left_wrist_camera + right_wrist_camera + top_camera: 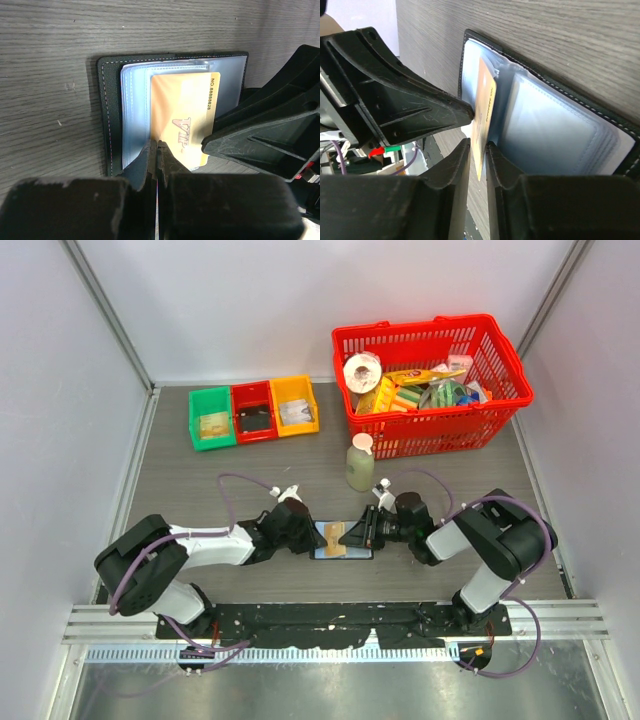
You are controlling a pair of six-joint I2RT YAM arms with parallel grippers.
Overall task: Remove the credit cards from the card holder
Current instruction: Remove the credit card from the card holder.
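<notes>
The black card holder (360,552) lies open on the table between my two grippers, its pale blue-grey sleeves facing up (135,110) (560,125). A yellow-orange credit card (182,115) sticks partly out of a sleeve; it also shows in the top view (335,551) and edge-on in the right wrist view (484,107). My left gripper (156,145) (312,538) is shut at the card's left edge. My right gripper (477,145) (352,535) is slightly open around the card's free edge, one finger on each side.
A red basket (505,400) full of groceries stands at the back right, with a pale green bottle (360,462) in front of it. Green (211,417), red (254,411) and orange (295,404) trays stand at the back left.
</notes>
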